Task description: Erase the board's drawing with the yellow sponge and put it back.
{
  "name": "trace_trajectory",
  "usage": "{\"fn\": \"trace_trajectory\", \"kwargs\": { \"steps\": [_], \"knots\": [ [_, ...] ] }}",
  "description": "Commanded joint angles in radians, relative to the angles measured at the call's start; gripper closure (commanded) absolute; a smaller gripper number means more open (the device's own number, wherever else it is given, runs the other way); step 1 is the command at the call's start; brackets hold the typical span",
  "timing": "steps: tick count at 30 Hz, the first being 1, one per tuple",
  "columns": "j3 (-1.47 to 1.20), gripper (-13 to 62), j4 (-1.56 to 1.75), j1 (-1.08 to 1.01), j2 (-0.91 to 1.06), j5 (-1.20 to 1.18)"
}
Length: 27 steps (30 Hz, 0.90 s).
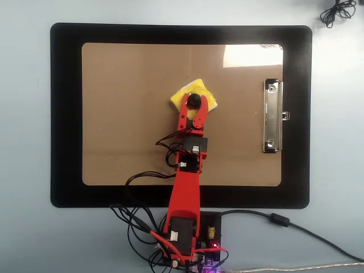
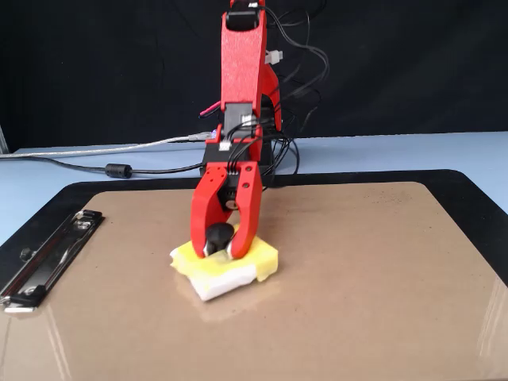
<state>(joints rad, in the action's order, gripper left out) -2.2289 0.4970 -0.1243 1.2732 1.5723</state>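
Where tool [image 2: 220, 240] grips, yellow sponge [image 2: 226, 270], white-edged, black knob

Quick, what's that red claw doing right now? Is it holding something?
Gripper: closed on the black knob of the yellow sponge, which rests on the board.

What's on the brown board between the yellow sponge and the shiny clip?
Nothing: in the overhead view, only bare brown hardboard lies between the square yellow sponge and the silver metal clip.
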Motion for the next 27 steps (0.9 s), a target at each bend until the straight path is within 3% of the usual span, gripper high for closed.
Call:
{"fn": "trace_trajectory", "kwargs": {
  "steps": [1, 5, 8, 10, 15, 17, 21, 24, 27],
  "knots": [
    [-0.092, 57.4, 0.018, -0.025, 0.043, 0.015],
    [-0.379, 57.4, 0.084, -0.02, 0.273, 0.02],
    [-0.439, 57.4, 0.083, -0.014, 0.368, 0.02],
    [-0.41, 57.4, 0.087, -0.003, 0.328, 0.02],
    [-0.049, 57.4, 0.089, 0.041, -0.012, 0.02],
    [0.009, 57.4, 0.074, 0.067, -0.032, 0.017],
    [-0.015, 57.4, -0.069, 0.147, 0.245, 0.018],
    [-0.005, 57.4, -0.488, 0.287, 0.56, 0.032],
    [0.037, 57.4, -0.701, 0.486, 0.681, 0.083]
  ]
}}
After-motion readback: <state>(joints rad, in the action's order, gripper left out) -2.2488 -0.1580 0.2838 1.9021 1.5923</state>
